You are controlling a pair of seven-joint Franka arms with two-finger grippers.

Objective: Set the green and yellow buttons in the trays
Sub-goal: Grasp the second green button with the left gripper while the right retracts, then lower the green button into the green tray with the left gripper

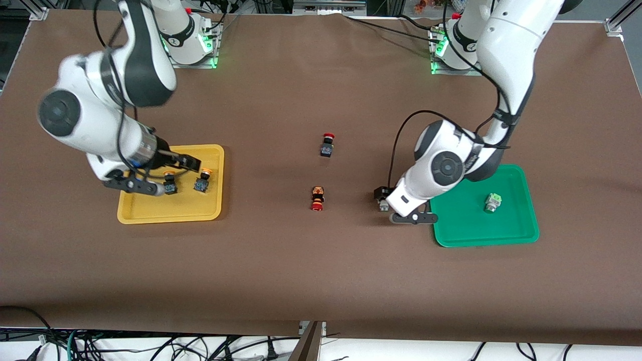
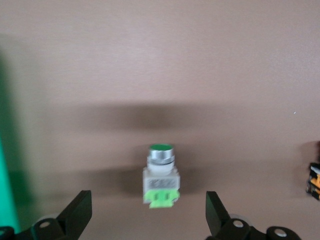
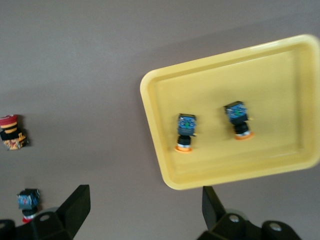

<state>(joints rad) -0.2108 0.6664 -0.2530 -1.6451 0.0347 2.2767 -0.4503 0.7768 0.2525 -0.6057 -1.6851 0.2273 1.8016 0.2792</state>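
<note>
The yellow tray (image 1: pixel 170 214) holds two yellow-capped dark buttons (image 1: pixel 170 183) (image 1: pixel 203 181); the right wrist view shows the tray (image 3: pixel 285 70) and both buttons (image 3: pixel 185 131) (image 3: pixel 238 119). My right gripper (image 1: pixel 173 175) (image 3: pixel 145 200) hangs open and empty above that tray. The green tray (image 1: pixel 481 235) holds one green-and-white button (image 1: pixel 493 202). A second green-and-white button (image 1: pixel 383 204) (image 2: pixel 161 175) lies on the table beside the green tray (image 2: pixel 7 190). My left gripper (image 1: pixel 397 206) (image 2: pixel 148 212) is open above this button, not touching it.
Two red-capped dark buttons lie mid-table, one (image 1: pixel 327 145) (image 3: pixel 27 202) nearer the robot bases and one (image 1: pixel 317 198) (image 3: pixel 12 132) nearer the front camera. The latter's edge shows in the left wrist view (image 2: pixel 315 180). Brown cloth covers the table.
</note>
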